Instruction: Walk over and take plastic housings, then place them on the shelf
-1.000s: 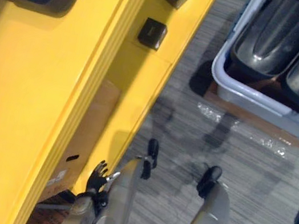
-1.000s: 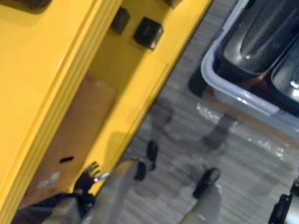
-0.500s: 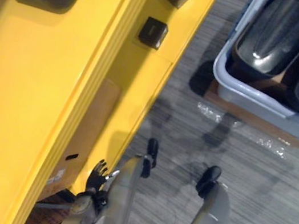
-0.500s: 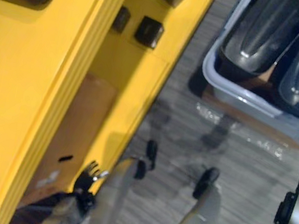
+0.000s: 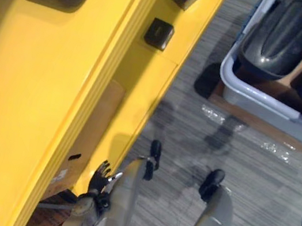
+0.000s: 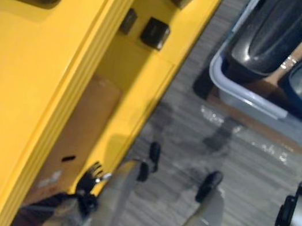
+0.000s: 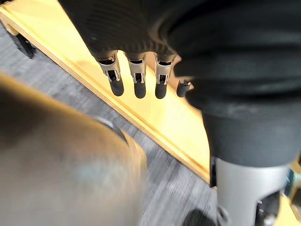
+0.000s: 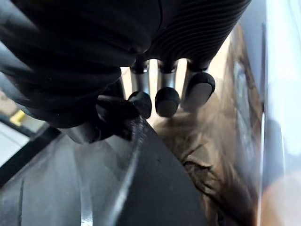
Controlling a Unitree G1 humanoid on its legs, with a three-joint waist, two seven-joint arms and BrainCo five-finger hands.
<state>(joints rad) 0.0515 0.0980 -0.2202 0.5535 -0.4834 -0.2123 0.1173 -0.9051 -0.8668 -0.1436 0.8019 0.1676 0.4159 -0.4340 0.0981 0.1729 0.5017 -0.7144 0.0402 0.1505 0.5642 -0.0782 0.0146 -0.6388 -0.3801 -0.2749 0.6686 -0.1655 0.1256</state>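
Here, right hand (image 8: 167,100) fingers are closed on the edge of a black housing (image 8: 155,193); left hand (image 7: 137,80) fingers straight, empty, beside shelf (image 7: 164,120).

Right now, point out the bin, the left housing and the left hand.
bin (image 5: 268,110): left eye view, on its near wall.
left housing (image 5: 278,36): left eye view, on its glossy top.
left hand (image 5: 98,177): left eye view, at the base of its fingers.

A brown cardboard box (image 6: 77,135) lies just beside the left hand (image 6: 90,175), small black boxes (image 5: 159,33) sit well ahead of it, and across the grey carpet (image 5: 269,189), far to the hand's right, a pale grey tub (image 5: 246,99) rests on a brown board (image 5: 255,121).
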